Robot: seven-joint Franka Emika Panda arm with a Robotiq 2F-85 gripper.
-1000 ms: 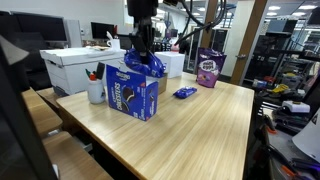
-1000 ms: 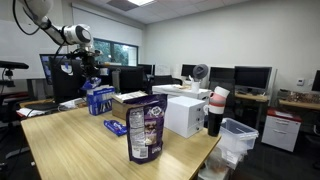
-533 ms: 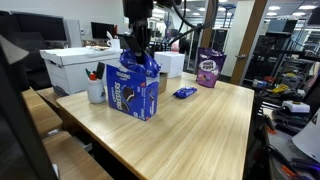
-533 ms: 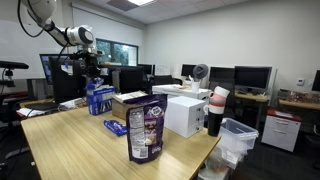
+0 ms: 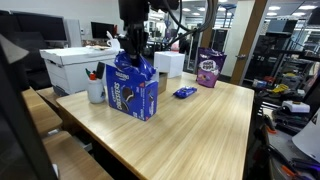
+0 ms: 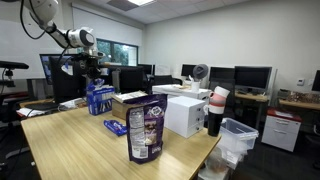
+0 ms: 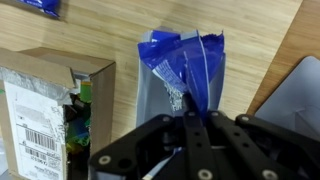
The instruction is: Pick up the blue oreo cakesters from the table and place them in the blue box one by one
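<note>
The blue box (image 5: 133, 92) stands upright on the wood-grain table (image 5: 190, 130), its top flaps open; it also shows in an exterior view (image 6: 99, 99) and in the wrist view (image 7: 165, 85). My gripper (image 5: 132, 52) hangs right over its open top, also seen in an exterior view (image 6: 92, 78). In the wrist view the gripper (image 7: 190, 112) has its fingers pressed together on a crinkly blue oreo cakester packet (image 7: 192, 75) that hangs into the opening. Another blue packet (image 5: 185, 93) lies on the table beyond the box, seen too in an exterior view (image 6: 116, 127) and at the wrist view's top edge (image 7: 40, 5).
A purple standing bag (image 5: 209, 68) is at the far side of the table, near the camera in an exterior view (image 6: 146, 130). A white cardboard box (image 5: 75, 68) and a cup with pens (image 5: 96, 91) stand beside the blue box. An open brown carton (image 7: 40, 110) sits close by.
My gripper has shifted sideways a little with the packet, still over the box's open top. The packet on the table has not moved.
</note>
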